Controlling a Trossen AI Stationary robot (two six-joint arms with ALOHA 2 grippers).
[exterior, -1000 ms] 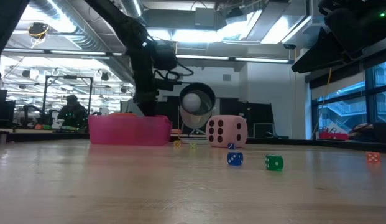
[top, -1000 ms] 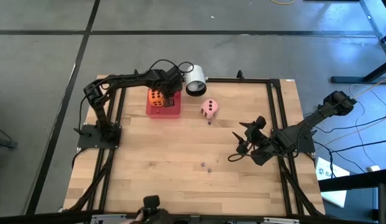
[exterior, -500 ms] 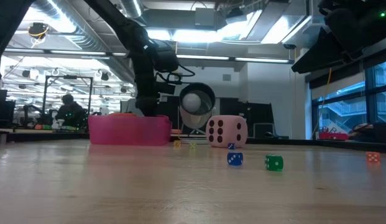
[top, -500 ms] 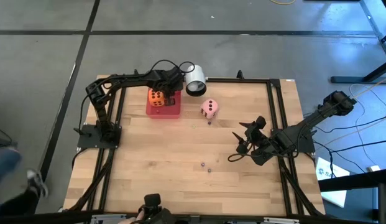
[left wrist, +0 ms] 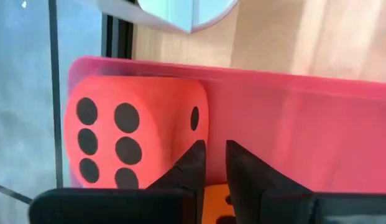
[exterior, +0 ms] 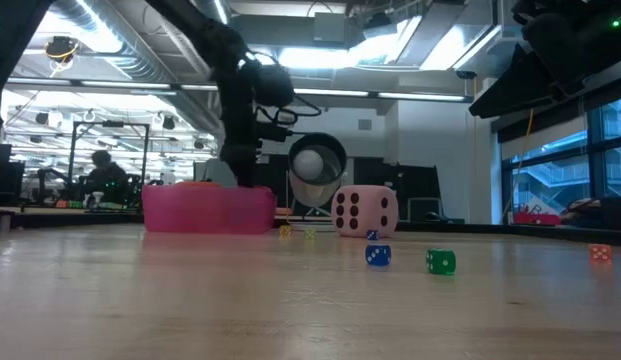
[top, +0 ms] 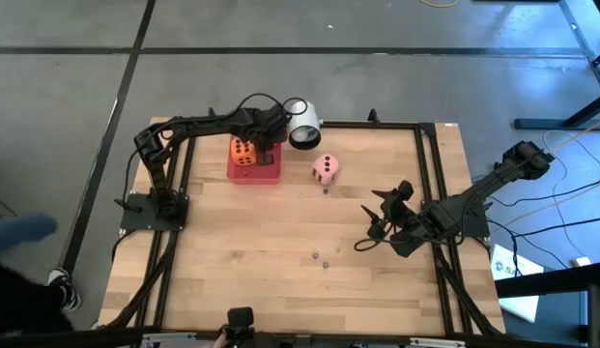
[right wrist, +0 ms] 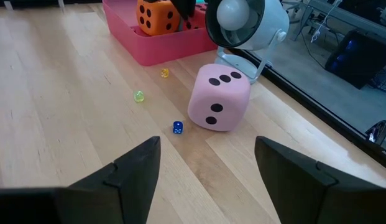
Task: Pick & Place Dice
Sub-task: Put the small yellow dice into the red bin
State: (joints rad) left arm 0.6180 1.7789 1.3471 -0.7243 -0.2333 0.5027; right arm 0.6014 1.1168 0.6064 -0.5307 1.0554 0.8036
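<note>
Right gripper (top: 375, 224) is held spread wide above the near right of the table (top: 280, 251), nothing between its fingers. Farther off, the pink die (top: 326, 168) lies on the wood. At the back, the left gripper (top: 268, 150), fingers nearly together and empty, is lowered into the pink bin (top: 253, 174) beside the orange die (top: 242, 152).
</note>
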